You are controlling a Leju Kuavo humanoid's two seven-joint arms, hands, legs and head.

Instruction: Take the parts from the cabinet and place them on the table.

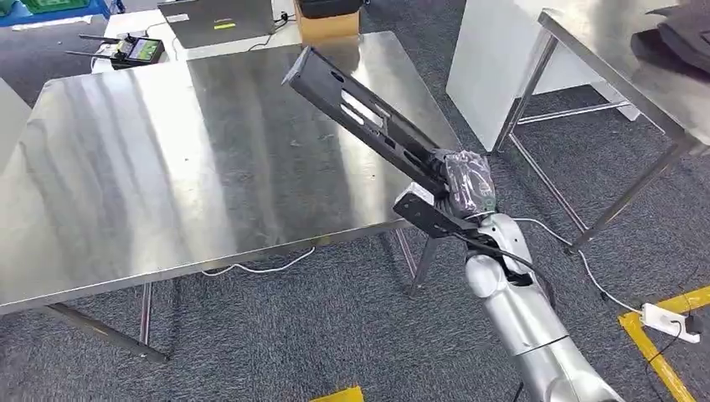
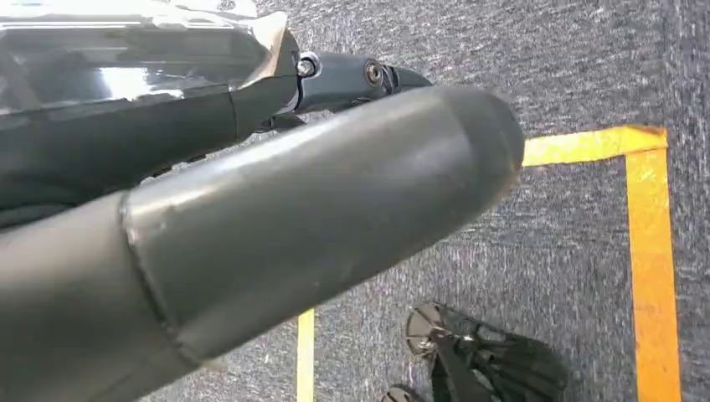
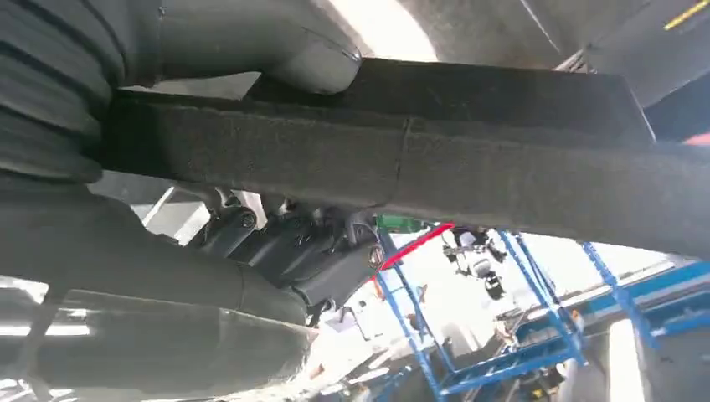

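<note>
While the long black slotted bracket [image 1: 368, 117] is carried in the air, its far end reaches over the back right part of the steel tabletop [image 1: 167, 167] without resting on it, so placement is judged still to come. The right hand [image 1: 465, 186] grips the bracket near its lower end, fingers wrapped around the bar; the right wrist view shows the bracket [image 3: 402, 159] clamped under the thumb. The left hand [image 2: 251, 218] hangs over the carpet beside yellow floor tape [image 2: 645, 243]; whether it is spread or curled cannot be told. Beyond the tabletop lie a laptop [image 1: 219, 21] and a handheld controller [image 1: 138, 50].
</note>
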